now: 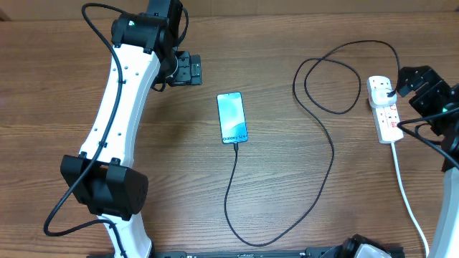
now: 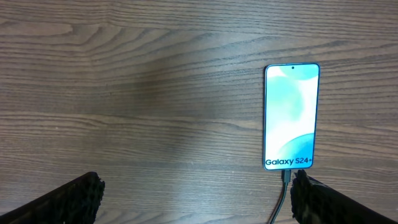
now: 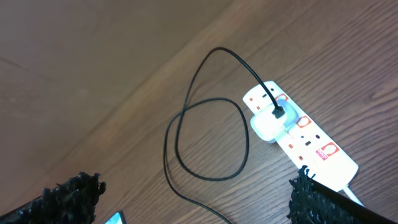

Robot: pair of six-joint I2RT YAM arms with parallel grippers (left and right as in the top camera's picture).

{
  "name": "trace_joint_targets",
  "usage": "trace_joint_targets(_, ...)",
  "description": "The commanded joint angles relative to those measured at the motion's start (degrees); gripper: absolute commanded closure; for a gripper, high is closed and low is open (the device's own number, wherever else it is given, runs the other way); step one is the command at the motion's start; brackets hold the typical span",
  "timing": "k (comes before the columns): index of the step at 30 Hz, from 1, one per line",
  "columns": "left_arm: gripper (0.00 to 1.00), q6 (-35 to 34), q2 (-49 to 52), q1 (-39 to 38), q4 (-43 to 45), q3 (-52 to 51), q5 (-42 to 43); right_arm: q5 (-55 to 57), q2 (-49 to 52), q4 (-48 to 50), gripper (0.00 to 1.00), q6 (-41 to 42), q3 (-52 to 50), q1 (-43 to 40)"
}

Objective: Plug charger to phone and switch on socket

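Phone [image 1: 232, 117] lay flat in the middle of the wooden table [image 1: 287, 43], screen lit. The black charger cable [image 1: 315, 165] was plugged into its near end and looped right to the white power strip [image 1: 385, 111]. The left gripper [image 2: 196, 205] and right gripper [image 3: 193, 199] had fingers spread wide, holding nothing.

Not much else going on tbh, it's basically just the table [image 1: 308, 208]: brown wood-look top with long streaky grain. It runs under and ahead of both the left jaws and the right jaws. There's a soft darker shadow patch on it just ahead of the left jaws. Way out past them, a pale strip [image 1: 301, 6] runs along the table's far edge.
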Motion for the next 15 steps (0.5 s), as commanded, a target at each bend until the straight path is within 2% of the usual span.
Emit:
trace_joint_targets(1, 0.00, 1.0, 0.3, 0.2, 0.1, -0.2, -1.0, -0.3, 1.6, 0.2, 0.00, 0.0, 0.1, -0.1)
trace_joint_targets(15, 0.00, 1.0, 0.3, 0.2, 0.1, -0.2, -1.0, -0.3, 4.9, 0.2, 0.00, 0.0, 0.1, -0.1)
